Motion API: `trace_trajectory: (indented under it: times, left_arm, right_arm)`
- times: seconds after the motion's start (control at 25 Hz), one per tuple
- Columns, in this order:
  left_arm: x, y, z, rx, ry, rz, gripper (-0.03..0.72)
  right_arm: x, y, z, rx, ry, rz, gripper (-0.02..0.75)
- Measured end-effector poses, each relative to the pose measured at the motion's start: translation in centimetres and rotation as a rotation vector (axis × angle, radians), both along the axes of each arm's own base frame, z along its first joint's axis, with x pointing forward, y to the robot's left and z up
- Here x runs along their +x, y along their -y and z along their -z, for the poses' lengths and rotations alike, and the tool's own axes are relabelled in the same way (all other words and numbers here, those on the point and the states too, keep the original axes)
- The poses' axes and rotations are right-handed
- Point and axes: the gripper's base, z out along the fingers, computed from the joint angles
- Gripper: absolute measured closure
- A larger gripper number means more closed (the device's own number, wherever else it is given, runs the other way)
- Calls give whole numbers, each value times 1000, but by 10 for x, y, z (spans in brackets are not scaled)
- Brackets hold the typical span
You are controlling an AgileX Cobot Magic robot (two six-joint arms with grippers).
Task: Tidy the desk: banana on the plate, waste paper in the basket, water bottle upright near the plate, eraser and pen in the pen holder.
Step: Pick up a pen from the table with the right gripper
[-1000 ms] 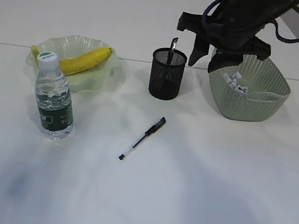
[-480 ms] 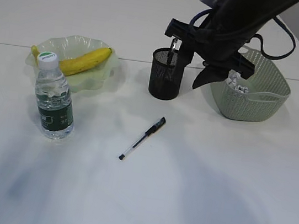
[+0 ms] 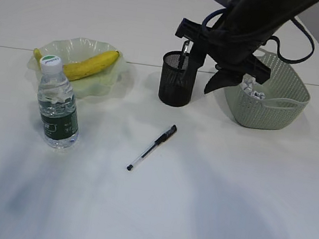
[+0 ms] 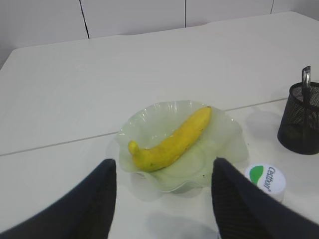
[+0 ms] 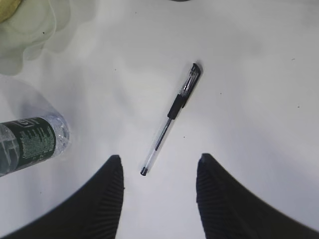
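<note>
The yellow banana [image 3: 91, 64] [image 4: 172, 142] lies in the pale green wavy plate [image 3: 75, 43] [image 4: 227, 130]. In front of the plate the water bottle [image 3: 58, 105] [image 5: 30, 142] stands upright. A black-capped pen [image 3: 152, 148] [image 5: 172, 115] lies on the table. A second pen [image 3: 185, 48] stands in the black mesh pen holder [image 3: 177, 80] [image 4: 300, 119]. Crumpled waste paper [image 3: 252, 87] sits in the green basket [image 3: 269, 102]. My right gripper [image 3: 201, 78] [image 5: 159, 158] hangs open and empty between holder and basket, high above the loose pen. My left gripper [image 4: 163, 164] is open and empty, facing the plate. The eraser does not show.
The bottle's white cap [image 4: 266, 178] is just beside my left gripper's right finger. A seam between two tabletops [image 3: 143, 65] runs behind the plate and holder. The right arm [image 3: 263, 15] reaches over the holder and basket from the back right.
The right arm has swung left from above the basket to between the holder and the basket, mostly in the first half second. The objects on the table have stayed put.
</note>
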Motion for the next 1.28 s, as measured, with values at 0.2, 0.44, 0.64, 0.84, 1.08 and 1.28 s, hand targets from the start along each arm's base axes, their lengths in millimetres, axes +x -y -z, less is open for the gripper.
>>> trace_trajectory:
  times: [0.2, 0.44, 0.64, 0.84, 1.08, 1.28]
  left_arm:
    - [0, 0, 0, 0, 0, 0, 253]
    - [0, 0, 0, 0, 0, 0, 253]
    - [0, 0, 0, 0, -2, 0, 253]
    - [0, 0, 1, 1, -6, -1, 253]
    - [0, 0, 1, 2, -10, -1, 253]
    - [0, 0, 1, 2, -10, -1, 253]
  right_arm:
    - [2, 0, 0, 38, -21, 115, 381]
    - [7, 3, 6, 52, -40, 274, 381]
    - [10, -5, 22, 44, -77, 296, 381]
    - [13, -17, 35, 56, -84, 311, 381]
    - [19, -20, 42, 85, -73, 367, 382]
    - [23, -21, 53, 94, -84, 400, 382]
